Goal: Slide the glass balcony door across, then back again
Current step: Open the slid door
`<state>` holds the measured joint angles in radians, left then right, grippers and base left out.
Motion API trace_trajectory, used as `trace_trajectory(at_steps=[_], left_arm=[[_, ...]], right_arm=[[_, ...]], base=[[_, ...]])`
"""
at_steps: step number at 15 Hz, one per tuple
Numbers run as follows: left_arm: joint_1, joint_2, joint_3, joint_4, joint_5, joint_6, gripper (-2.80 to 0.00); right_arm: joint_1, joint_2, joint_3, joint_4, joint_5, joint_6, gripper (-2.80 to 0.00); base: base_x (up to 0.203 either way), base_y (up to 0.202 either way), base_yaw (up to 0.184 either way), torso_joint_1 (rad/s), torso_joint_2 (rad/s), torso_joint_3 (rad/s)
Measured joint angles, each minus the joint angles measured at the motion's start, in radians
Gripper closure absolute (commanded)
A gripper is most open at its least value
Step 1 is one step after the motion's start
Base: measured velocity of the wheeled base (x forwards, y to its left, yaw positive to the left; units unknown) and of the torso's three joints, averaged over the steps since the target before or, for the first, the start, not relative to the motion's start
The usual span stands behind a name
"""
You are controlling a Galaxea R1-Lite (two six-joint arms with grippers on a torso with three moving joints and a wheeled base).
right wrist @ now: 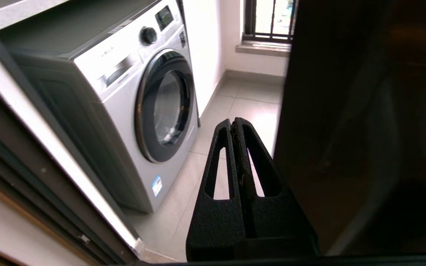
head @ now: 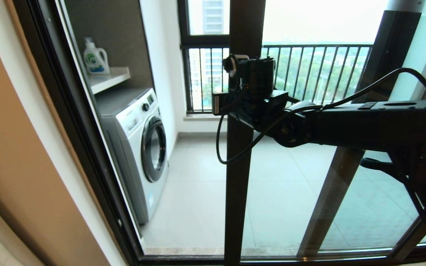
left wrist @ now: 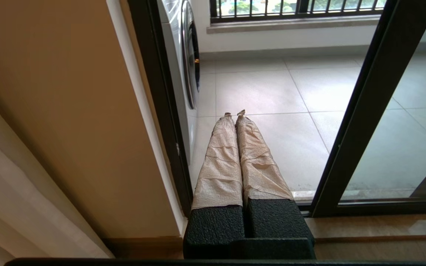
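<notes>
Two hands in view, both with fingers pressed together and gripping nothing. Right hand reaches forward at about mid-height of the glass balcony door; the door's dark upright edge stands just beside the fingers, on the hand's right, and contact cannot be judged. Door part-way across: open gap to the hand's left, running from that edge over to the fixed outer frame. Through the gap, ahead and left of the hand, washing machine stands against the side wall; bare tiled floor ahead, railing beyond. Left hand, fingers wrapped in tan tape, hangs low before the gap, the door's edge well to its right.
</notes>
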<state>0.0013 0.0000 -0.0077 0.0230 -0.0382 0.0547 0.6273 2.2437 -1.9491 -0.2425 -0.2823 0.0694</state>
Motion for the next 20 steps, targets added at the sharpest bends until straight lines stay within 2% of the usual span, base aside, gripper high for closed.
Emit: trace_trajectory(at_steps=[10, 20], left_arm=[[0.000, 0.000, 0.000, 0.000, 0.000, 0.000, 0.00], [0.000, 0.000, 0.000, 0.000, 0.000, 0.000, 0.00]], right_arm=[[-0.086, -0.009, 0.010, -0.034, -0.024, 0.006, 0.00], [-0.184, -0.075, 0.139, -0.079, -0.020, 0.007, 0.00]], base=[[0.000, 0.000, 0.000, 0.000, 0.00, 0.000], [0.000, 0.000, 0.000, 0.000, 0.00, 0.000]])
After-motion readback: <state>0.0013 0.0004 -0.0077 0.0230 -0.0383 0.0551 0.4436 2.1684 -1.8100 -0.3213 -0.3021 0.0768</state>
